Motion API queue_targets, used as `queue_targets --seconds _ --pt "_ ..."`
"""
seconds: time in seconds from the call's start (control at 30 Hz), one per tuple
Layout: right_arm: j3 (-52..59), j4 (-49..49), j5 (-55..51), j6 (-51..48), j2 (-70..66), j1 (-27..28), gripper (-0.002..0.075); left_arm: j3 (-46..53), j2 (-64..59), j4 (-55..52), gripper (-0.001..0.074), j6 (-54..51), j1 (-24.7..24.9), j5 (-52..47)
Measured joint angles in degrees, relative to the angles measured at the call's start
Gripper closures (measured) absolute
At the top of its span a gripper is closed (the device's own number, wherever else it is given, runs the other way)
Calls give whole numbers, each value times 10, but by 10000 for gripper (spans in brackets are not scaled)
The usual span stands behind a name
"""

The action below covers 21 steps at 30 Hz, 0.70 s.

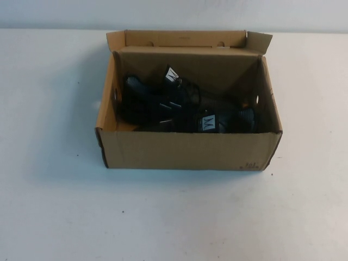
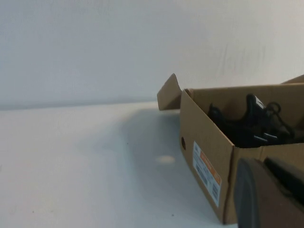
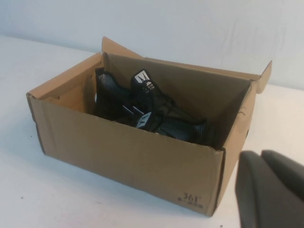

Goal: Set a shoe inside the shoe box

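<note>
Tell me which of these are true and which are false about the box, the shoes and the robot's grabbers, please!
1. The shoe box has its lid open. True.
2. Black shoes lie inside the box. True.
3. A shoe is lying on the table outside the box. False: no shoe shows on the table; the shoes seen are in the box.
4. The right gripper is holding a shoe. False: it is shut on nothing, off to the box's side.
5. The left gripper is reaching into the box. False: it is shut, outside the box near a corner.
</note>
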<state>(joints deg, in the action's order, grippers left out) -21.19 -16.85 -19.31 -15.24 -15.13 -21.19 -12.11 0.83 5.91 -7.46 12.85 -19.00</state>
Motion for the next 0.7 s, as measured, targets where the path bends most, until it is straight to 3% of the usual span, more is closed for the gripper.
queue_targets --seconds 0.27,0.43,0.7 --pt "1 0 -1 0 0 0 742 107 0 -36 736 12 18 159" --pt "1 0 -1 0 0 0 742 135 0 -47 736 27 38 157" --pt "1 0 -1 0 0 0 742 135 0 -73 736 28 42 54"
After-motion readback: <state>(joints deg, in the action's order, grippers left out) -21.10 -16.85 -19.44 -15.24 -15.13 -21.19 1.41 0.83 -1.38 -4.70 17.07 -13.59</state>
